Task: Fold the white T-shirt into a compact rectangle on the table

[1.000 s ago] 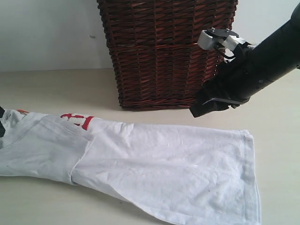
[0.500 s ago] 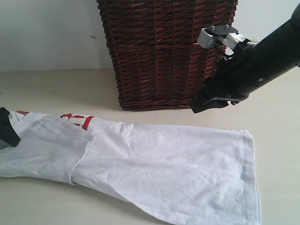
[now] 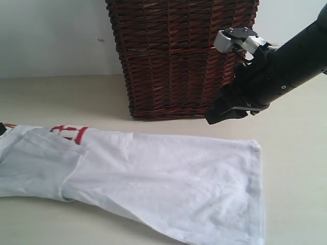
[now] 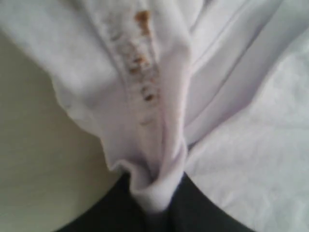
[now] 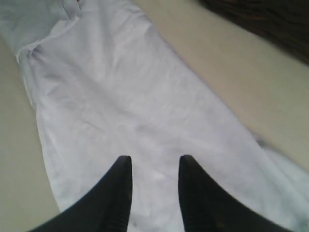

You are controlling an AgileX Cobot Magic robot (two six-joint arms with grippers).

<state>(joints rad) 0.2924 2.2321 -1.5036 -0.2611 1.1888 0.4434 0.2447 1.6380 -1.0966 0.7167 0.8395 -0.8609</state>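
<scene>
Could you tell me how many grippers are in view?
2. The left gripper is shut on a fold of the white T-shirt; the right gripper hangs open above it, near the basket.

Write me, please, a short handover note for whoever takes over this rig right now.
Left tool: shut on a bunched edge of the T-shirt, at the end with the red print.
Right tool: open and empty, hanging above the shirt toward its hem end, close to the basket.
T-shirt: lies flat on the table as a long strip in front of the basket, one sleeve folded in over the body.
Done: apparently the lengthwise narrowing.
Left: fold the strip end to end into a compact rectangle.
</scene>
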